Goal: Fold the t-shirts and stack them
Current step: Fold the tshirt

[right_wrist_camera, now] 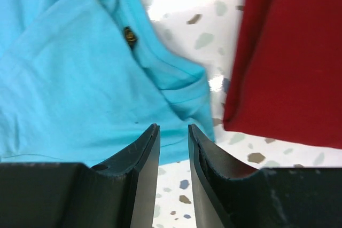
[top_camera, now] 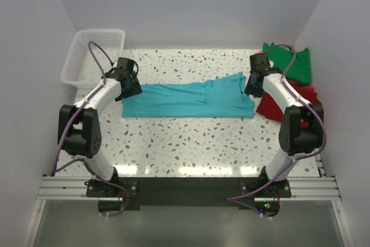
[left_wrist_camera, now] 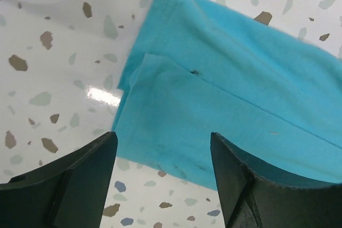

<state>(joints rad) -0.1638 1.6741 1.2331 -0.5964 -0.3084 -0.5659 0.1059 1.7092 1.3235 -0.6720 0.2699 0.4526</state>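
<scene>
A turquoise t-shirt lies flat as a long folded band across the middle of the table. My left gripper hovers over its left end. In the left wrist view that gripper stands wide open, with the shirt's corner below and nothing held. My right gripper is over the shirt's right end. In the right wrist view it shows a narrow gap between its jaws, with nothing in it, above the turquoise cloth. A red t-shirt and a green one lie at the right.
A white lattice basket stands at the back left corner. The red cloth lies just right of the right gripper. White walls close in the table on three sides. Speckled tabletop shows in front of the turquoise shirt.
</scene>
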